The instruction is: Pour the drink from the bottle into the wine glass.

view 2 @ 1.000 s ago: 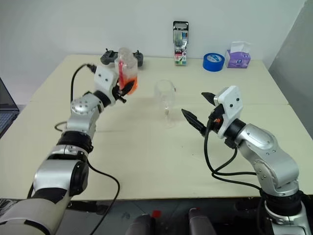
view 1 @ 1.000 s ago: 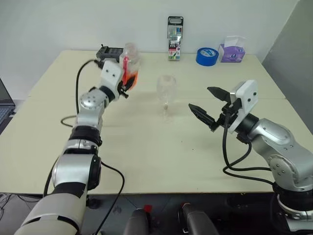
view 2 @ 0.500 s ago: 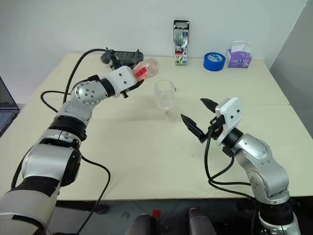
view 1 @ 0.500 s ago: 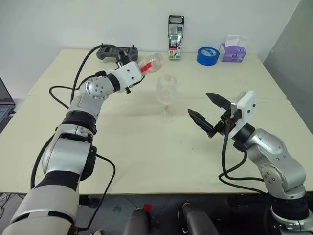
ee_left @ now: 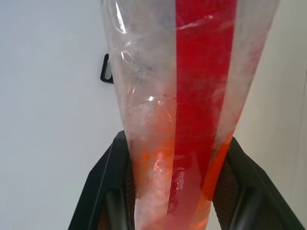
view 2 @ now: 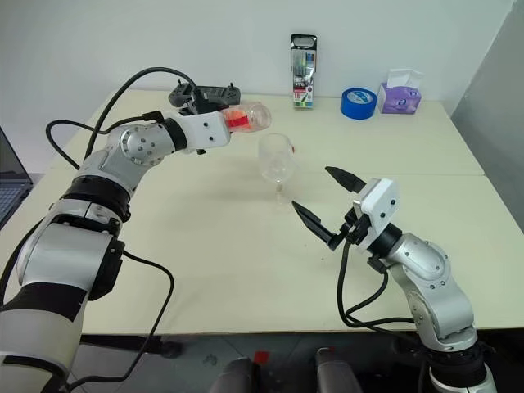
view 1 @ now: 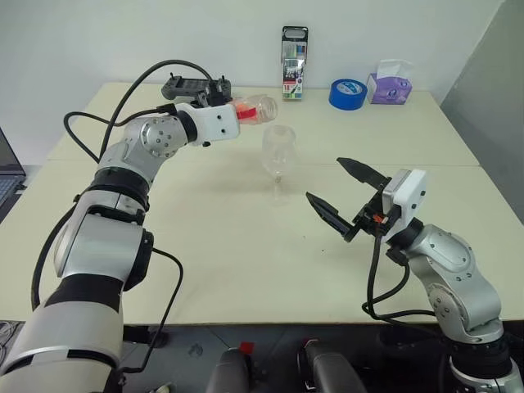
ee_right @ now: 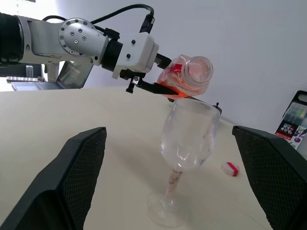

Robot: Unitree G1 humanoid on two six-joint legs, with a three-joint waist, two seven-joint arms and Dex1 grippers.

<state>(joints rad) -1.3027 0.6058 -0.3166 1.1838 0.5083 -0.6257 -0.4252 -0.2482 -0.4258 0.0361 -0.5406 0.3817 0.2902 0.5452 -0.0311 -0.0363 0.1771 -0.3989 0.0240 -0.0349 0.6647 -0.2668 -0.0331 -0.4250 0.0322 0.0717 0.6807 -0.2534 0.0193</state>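
The bottle (view 1: 250,110) sits in the upper middle of the head view, tipped nearly level with its open mouth just above and left of the glass (view 1: 278,153) rim. It is thin clear plastic, light and easily dented, so a hold low on the body, as here, suits it; too hard a squeeze could squirt the drink (ee_left: 168,177), which pools orange-red near the base. The glass is fragile and top-heavy on a small foot, best steadied at the stem. The cap (ee_right: 230,168) lies on the table (view 1: 205,237) beyond it.

The left gripper (view 1: 219,121) pinches the bottle's base end, arm stretched level toward the centre. The right gripper (view 1: 337,193), at middle right, stands spread wide and empty, near the glass but apart from it. Whether any drink has reached the bowl is hard to tell.
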